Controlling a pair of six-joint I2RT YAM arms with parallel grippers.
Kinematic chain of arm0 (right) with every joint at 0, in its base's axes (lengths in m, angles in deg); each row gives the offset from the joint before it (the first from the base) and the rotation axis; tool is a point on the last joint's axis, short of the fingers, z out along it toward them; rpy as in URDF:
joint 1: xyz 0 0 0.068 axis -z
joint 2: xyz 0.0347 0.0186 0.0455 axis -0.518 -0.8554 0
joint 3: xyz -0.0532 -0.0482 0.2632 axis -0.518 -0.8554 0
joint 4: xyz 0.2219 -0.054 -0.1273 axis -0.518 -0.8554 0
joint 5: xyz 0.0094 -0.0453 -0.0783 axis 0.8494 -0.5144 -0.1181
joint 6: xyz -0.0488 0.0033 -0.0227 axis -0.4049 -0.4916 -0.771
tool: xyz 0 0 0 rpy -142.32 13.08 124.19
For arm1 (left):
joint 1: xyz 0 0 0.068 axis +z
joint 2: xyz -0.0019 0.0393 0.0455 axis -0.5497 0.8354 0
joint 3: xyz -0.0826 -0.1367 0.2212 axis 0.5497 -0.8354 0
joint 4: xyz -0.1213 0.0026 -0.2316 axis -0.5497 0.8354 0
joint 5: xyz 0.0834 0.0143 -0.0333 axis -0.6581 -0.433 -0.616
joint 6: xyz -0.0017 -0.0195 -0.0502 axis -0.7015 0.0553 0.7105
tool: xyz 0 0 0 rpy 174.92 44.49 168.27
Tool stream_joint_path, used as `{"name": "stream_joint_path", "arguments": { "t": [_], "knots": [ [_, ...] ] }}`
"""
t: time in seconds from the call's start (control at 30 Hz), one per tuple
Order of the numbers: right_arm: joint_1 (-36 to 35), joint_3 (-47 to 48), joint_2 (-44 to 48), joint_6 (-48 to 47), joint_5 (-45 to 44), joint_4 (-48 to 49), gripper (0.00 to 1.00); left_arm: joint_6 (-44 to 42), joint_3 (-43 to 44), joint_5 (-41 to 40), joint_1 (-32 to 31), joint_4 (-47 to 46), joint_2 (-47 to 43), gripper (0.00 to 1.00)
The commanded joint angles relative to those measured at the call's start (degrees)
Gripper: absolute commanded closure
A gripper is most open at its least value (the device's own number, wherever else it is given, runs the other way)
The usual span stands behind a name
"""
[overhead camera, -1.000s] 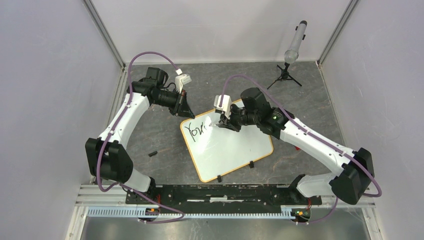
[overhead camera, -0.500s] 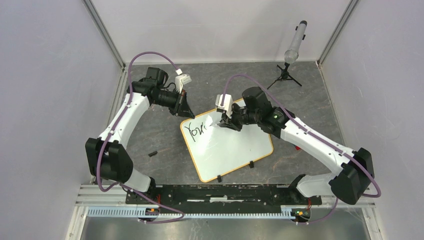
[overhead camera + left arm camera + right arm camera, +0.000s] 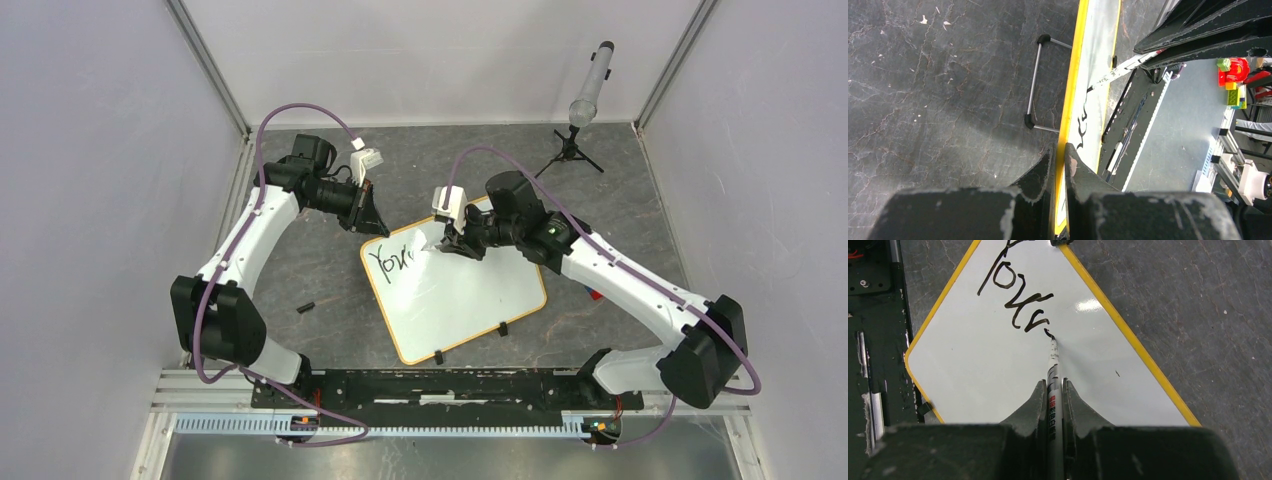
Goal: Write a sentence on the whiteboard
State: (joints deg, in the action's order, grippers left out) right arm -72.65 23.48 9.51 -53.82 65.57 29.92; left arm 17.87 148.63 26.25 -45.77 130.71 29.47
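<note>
R gripper (image 3: 1053,385) clamped my marker (image 3: 1053,357), tip on the whiteboard (image 3: 983,375) at the sentence (image 3: 1023,301)'s last stroke, blank board beyond; L gripper (image 3: 1060,150) pinched its edge

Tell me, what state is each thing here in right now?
Glossy white rectangular whiteboard with orange frame, propped at a tilt, edge pinched.
Black handwritten sentence, barely begun, a few letters.
Slim white marker pen, gripped, tip touching the whiteboard.
Left fingers, shut on the whiteboard's edge.
Right fingers, shut on the marker pen.

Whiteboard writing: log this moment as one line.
left gripper: shut on whiteboard edge | right gripper: shut on marker | tip: at end of sentence, unfinished
</note>
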Motion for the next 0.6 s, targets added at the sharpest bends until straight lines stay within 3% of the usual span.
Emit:
{"name": "stream_joint_path", "arguments": {
  "t": [0.0,0.57],
  "knots": [
    [0.6,2.3,-1.4,0.2,-1.1,1.5,1.0,-1.5,0.7,1.6,-2.0,2.6,0.6,0.98],
    [-0.3,2.8,-2.3,0.9,-0.6,1.9,1.0,-1.7,0.7,1.5,-2.0,2.6,0.6,0.98]
  ]
}}
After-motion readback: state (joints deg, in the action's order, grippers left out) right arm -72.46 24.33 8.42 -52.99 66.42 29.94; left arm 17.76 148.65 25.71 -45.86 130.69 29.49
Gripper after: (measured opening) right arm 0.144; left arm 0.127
